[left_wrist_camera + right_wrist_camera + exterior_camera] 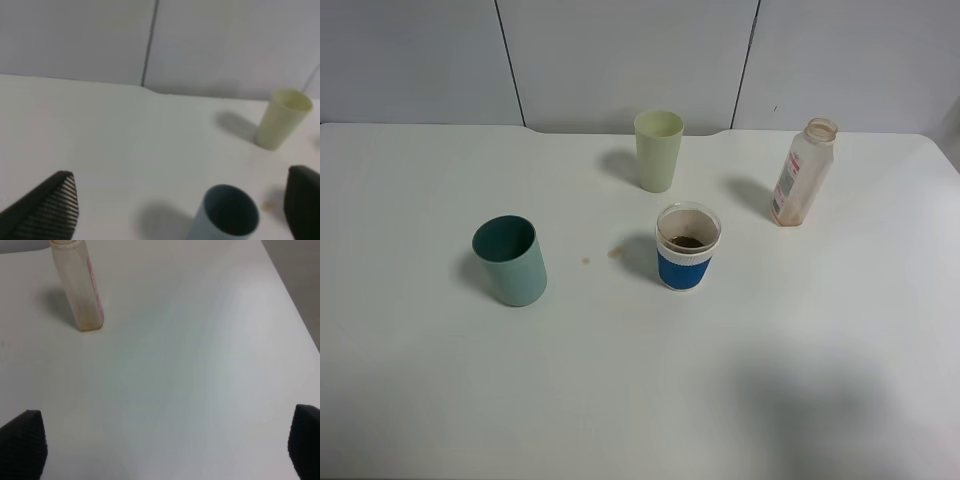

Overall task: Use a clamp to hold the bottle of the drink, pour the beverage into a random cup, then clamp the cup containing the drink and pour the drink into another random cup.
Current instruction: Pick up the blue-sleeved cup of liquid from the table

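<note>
Now bottle (803,172) upright, long axis vertical, mouth up; left tool (183,172), right tool (168,412) both spread, empty.

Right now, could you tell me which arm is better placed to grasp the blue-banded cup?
Probably left: the open left end effector faces the teal cup, near the blue-banded cup; the right end effector faces only the bottle.

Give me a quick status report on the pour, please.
Left pincer open, right pincer open, both empty. Blue-banded paper cup holds brown drink; bottle upright, teal cup unfilled. Brown drips between those cups.
</note>
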You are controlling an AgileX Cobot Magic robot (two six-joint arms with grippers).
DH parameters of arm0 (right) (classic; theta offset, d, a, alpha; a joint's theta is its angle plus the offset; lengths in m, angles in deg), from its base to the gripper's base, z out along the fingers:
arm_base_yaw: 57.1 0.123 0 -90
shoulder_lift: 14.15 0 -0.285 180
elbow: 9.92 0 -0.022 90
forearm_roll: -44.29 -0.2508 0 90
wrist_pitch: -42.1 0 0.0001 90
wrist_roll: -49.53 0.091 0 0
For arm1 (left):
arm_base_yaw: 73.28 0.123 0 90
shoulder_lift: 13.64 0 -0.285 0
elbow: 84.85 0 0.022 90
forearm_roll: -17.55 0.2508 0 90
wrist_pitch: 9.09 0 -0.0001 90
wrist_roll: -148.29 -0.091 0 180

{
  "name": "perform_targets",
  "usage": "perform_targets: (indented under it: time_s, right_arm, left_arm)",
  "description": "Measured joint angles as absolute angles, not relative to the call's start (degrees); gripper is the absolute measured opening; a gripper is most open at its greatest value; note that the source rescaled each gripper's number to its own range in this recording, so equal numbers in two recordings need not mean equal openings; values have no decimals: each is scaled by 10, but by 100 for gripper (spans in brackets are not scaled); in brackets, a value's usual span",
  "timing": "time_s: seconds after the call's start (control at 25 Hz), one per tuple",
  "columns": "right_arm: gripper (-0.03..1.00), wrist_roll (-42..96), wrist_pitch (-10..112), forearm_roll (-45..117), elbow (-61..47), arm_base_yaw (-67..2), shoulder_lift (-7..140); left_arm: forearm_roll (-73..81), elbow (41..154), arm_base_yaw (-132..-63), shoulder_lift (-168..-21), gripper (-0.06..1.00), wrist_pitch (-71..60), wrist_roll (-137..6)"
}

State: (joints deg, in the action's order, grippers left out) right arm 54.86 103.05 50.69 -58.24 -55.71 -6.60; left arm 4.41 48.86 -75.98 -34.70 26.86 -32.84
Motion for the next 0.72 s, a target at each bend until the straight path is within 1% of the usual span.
perform_targets:
  time_s: [0.28,0.72]
  right_arm:
    - [100,549,1030,507,-582,-557,-66]
    - [100,549,1030,507,-582,-557,-66]
  left_arm:
    - [-80,489,-760,-376,52,269,-478]
    - [-246,489,-760,-378,52,335,-669]
